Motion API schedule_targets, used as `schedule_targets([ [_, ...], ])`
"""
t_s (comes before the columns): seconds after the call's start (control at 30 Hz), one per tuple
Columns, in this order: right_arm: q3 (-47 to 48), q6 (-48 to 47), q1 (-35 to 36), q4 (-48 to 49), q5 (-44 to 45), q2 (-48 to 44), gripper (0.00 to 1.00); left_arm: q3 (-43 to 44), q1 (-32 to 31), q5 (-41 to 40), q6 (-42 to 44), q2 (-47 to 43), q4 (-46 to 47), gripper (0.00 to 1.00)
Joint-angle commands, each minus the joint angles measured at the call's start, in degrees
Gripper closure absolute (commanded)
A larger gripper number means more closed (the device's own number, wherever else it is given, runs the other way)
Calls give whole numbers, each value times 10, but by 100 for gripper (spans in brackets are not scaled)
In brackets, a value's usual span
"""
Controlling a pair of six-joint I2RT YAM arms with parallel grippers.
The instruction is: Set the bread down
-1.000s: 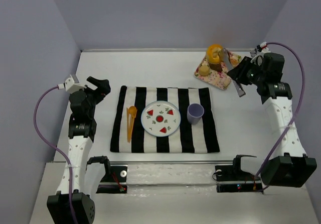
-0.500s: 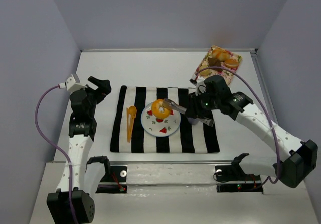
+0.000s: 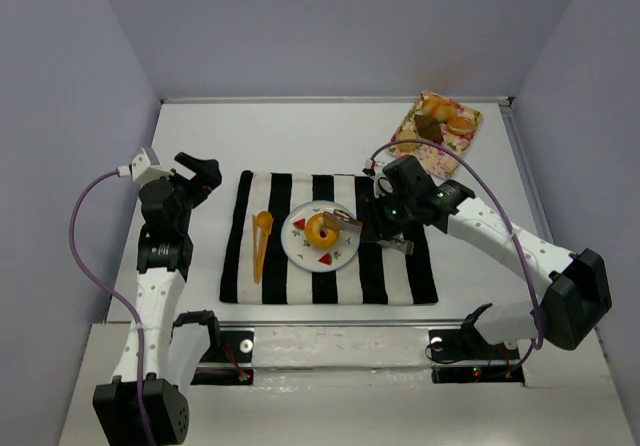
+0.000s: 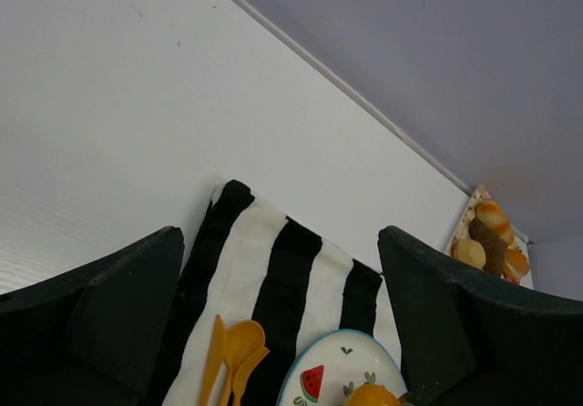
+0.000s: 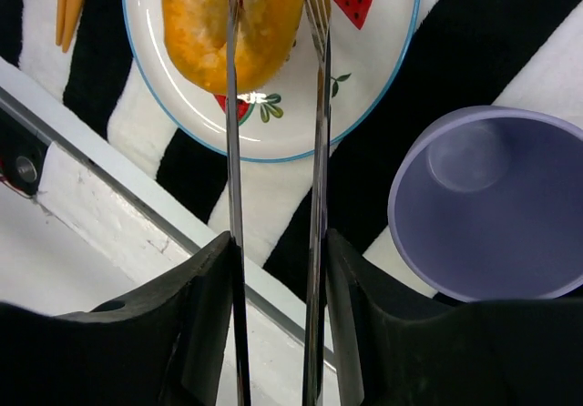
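My right gripper is clamped on the tongs, fingers pressing both blades from outside; the blades stand a little apart. The bread sits on the plate, about centre, inside the rim all round. One blade runs across the bread's middle, the other along its edge on the cup side; I can't tell if they pinch it. The purple cup is at 3 o'clock of the plate, just beside the rim and close to my outer finger, so it's tight there. The orange cutlery is at 9 o'clock of the plate, apart from it, on the striped cloth. The cloth's near edge runs close to the front rail at 6 o'clock, little room. The bare table at 12 o'clock beyond the cloth is wide open, plus a strip at 3 o'clock between cloth edge and wall. The tray of other breads is at 1 o'clock, far corner, well apart. My left gripper has fingers wide apart, nothing between, off the cloth's 9 o'clock edge.
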Motion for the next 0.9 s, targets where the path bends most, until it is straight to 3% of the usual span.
schedule_targets([
  [0.0,21,-2,6,16,12,-3,51,5,-2,-4,2,-3,0,1],
  [0.27,56,-1,6,17,44,15,50,5,-2,-5,3,-5,1,1],
  [0.5,129,31,-2,16,127,21,53,5,-2,-10,4,-7,-1,1],
  [0.73,188,23,-122,23,136,23,56,4,-3,-11,5,-7,0,1],
  [0.87,227,-62,-250,13,111,63,56,2,-2,-16,7,-2,2,1],
])
